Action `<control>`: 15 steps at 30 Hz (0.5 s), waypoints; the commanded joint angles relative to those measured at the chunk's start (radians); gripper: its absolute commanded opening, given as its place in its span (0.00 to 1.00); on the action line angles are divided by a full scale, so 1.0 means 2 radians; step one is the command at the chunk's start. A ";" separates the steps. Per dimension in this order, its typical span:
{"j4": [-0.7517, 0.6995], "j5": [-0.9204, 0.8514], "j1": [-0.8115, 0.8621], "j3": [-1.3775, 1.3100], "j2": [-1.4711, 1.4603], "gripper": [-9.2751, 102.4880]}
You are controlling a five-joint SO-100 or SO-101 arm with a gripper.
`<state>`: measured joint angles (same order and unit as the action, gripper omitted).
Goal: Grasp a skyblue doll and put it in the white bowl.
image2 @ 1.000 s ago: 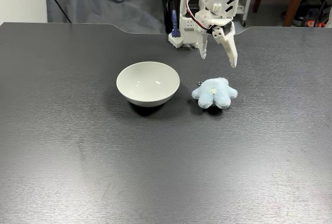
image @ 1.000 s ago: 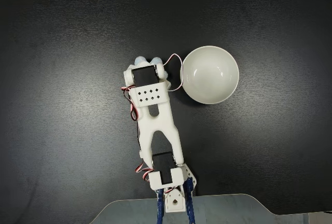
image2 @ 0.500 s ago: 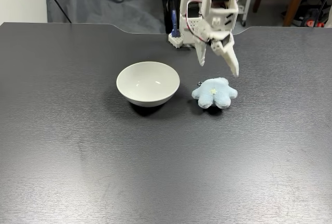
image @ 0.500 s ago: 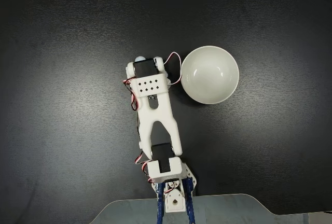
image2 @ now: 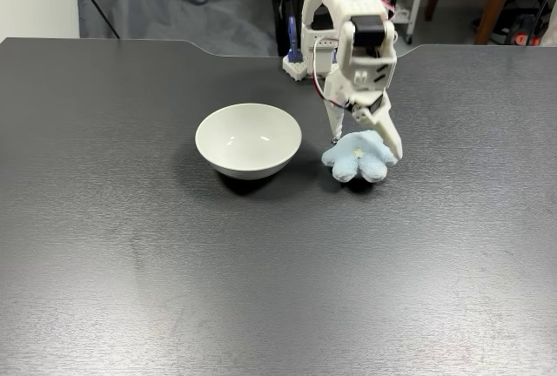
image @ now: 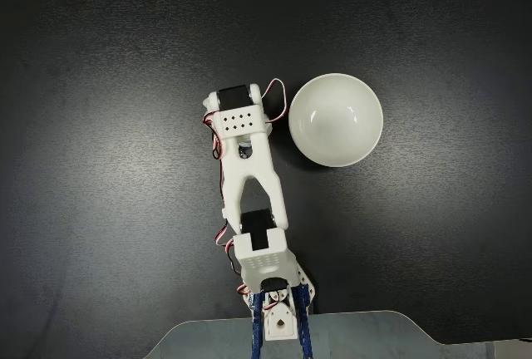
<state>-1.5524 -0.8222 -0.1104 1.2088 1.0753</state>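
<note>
Skyblue doll (image2: 359,157) flat on the dark table (image2: 130,245), just beside the white bowl (image2: 248,139) on its right in a fixed view from the front, not touching it. Gripper (image2: 365,139) directly over the doll, jaws spread, one white finger down at the doll's side nearer the bowl, the other finger (image2: 389,136) at the far side, so the plush sits between them. No clear long axis to the doll: rounded lobes fanned toward the camera. In a fixed view from above, doll hidden under the arm (image: 247,159), whose wrist ends just left of the bowl (image: 336,120). Likely next: close across the doll's width. Risk of pinching fluff only.
</note>
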 commanded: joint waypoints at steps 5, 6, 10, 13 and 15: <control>0.002 -0.002 0.001 -0.012 -0.015 0.60; 0.002 -0.002 0.001 -0.012 -0.021 0.60; 0.002 0.005 0.005 -0.012 -0.035 0.60; 0.003 0.005 0.005 -0.012 -0.030 0.60; 0.010 0.006 0.005 -0.012 -0.027 0.59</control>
<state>-1.5493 -0.8176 -0.1104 1.2088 0.9879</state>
